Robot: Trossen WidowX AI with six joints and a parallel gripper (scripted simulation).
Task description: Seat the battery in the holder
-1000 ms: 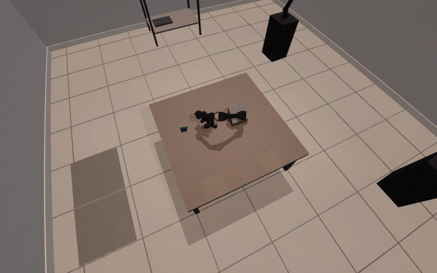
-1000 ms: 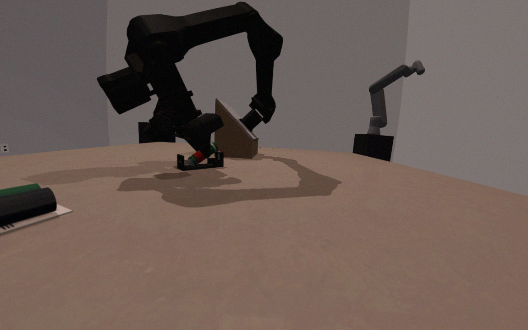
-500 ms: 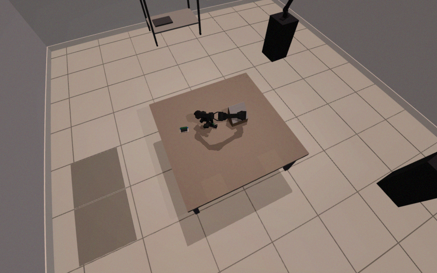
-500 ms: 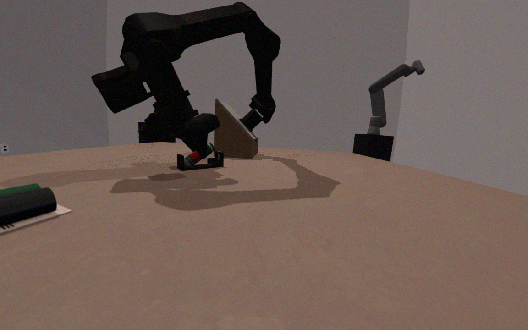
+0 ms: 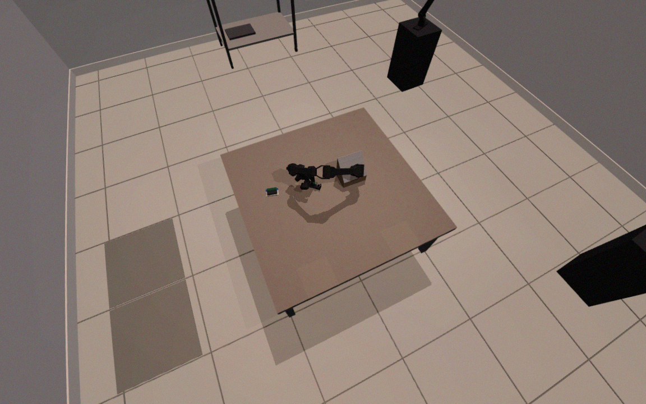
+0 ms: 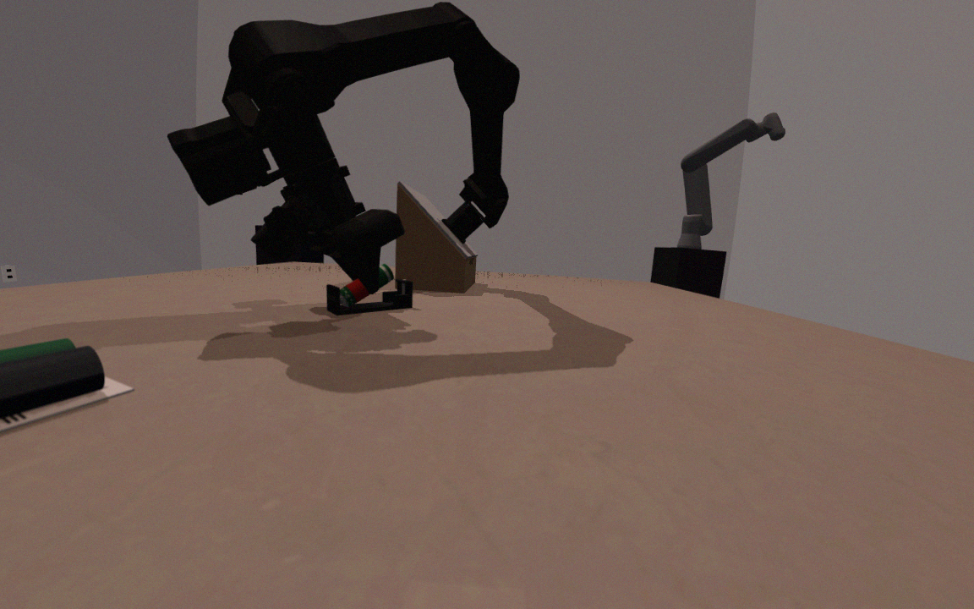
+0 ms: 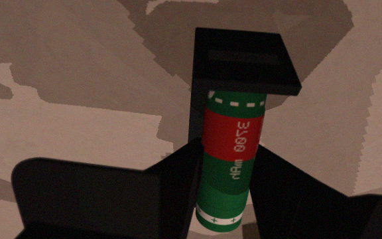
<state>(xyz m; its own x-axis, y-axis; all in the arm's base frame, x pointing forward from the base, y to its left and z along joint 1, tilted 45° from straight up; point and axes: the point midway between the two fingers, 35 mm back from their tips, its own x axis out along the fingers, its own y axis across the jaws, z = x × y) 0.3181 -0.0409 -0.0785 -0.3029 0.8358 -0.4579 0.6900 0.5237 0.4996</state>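
Observation:
The battery point(image 6: 356, 289) point(image 7: 229, 139), green with a red band, is tilted, its flat end low at the spring-side wall of the black holder point(image 6: 380, 307) point(image 7: 241, 71) and its plus-marked terminal end raised toward the other end wall. My gripper point(image 6: 369, 283) point(image 7: 225, 149) is shut on the battery around its middle. In the wrist view the holder's end wall hides the flat end and the spring. In the exterior view the terminal end is above the lip end of the holder, not under it. In the top view the gripper area is too small for detail.
A white card point(image 5: 271, 194) point(image 6: 118, 387) carries a black cylinder point(image 6: 29, 384) and a green one point(image 6: 47, 349) toward the table's left edge. The arm's base stands on a sloped box point(image 5: 350, 161) point(image 6: 429, 254) behind the holder.

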